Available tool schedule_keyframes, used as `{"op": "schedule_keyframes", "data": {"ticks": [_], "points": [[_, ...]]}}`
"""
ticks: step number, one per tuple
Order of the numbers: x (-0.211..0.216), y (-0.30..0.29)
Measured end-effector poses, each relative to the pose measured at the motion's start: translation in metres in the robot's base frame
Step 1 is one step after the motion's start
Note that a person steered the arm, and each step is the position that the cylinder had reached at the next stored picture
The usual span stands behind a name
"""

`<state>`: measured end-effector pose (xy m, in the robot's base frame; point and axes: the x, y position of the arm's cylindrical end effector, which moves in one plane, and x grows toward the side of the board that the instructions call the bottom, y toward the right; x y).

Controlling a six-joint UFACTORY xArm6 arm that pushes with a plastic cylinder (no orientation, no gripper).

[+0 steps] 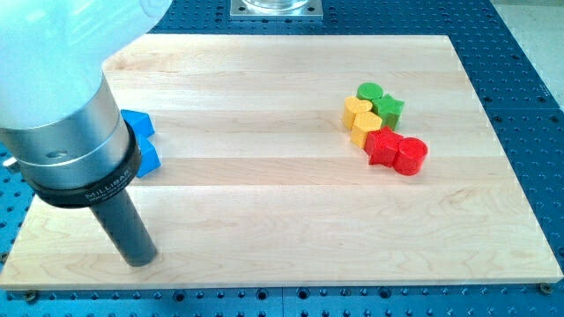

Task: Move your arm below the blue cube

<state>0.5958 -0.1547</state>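
Note:
Two blue blocks sit at the view's left, partly hidden behind my arm. The upper blue block (pixel 138 124) and the lower blue cube (pixel 149 158) touch each other. My tip (pixel 141 260) rests on the board toward the view's bottom left, below the blue cube and a little to its left. The rod rises up-left to the large grey arm housing, which covers the blue blocks' left sides.
A cluster at the view's right: green cylinder (pixel 370 92), green star (pixel 391 109), two yellow blocks (pixel 358 110) (pixel 367 126), red star (pixel 382 147) and red cylinder (pixel 411 156). The wooden board (pixel 264 202) lies on a blue perforated table.

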Motion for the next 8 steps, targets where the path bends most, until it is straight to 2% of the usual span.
{"op": "schedule_keyframes", "data": {"ticks": [3,5,8], "points": [[0.002,-0.002],[-0.018,-0.016],[-0.020,-0.018]]}}
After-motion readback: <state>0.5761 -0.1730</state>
